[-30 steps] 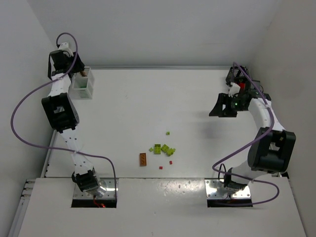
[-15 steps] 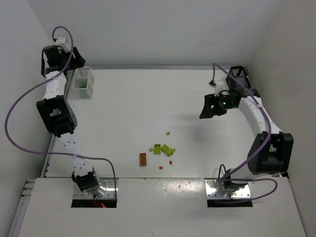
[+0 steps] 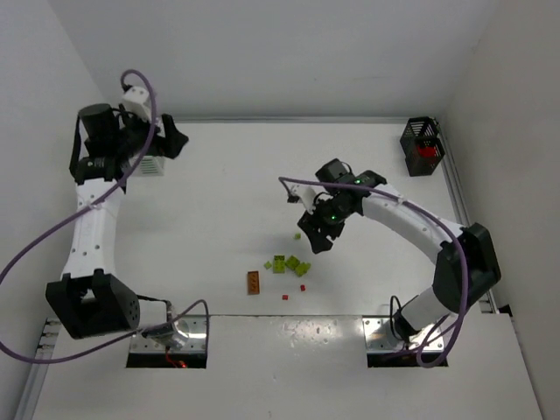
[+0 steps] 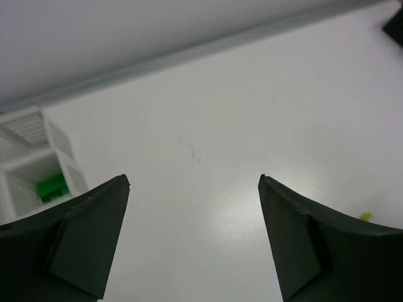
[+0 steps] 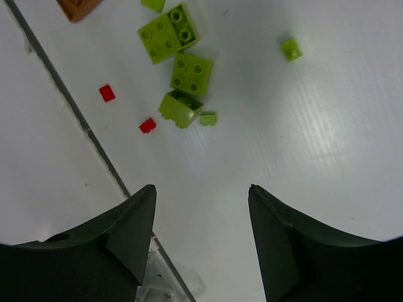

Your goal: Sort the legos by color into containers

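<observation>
The legos lie in a loose pile near the table's front middle: lime bricks (image 3: 289,264), an orange brick (image 3: 254,282) and tiny red bricks (image 3: 285,297). My right gripper (image 3: 317,232) hovers just behind the pile, open and empty. The right wrist view shows lime bricks (image 5: 191,73), red bits (image 5: 107,93) and the orange brick's corner (image 5: 79,6) ahead of the right gripper (image 5: 201,189). The white container (image 3: 150,164) stands at the back left, partly hidden by my left gripper (image 3: 171,140), which is open and empty. In the left wrist view the left gripper (image 4: 195,182) stands right of the white container (image 4: 31,170), with a green brick (image 4: 51,187) inside. The black container (image 3: 422,146) holds red pieces.
One lime brick (image 3: 297,235) lies apart, behind the pile. The table's front edge seam (image 5: 75,107) runs just in front of the red bits. Walls close the table at the back and both sides. Purple cables loop off both arms.
My right arm has swung from the black container at the back right to just behind the lego pile. My left gripper has come away from the white container's top, moved right and opened wider.
</observation>
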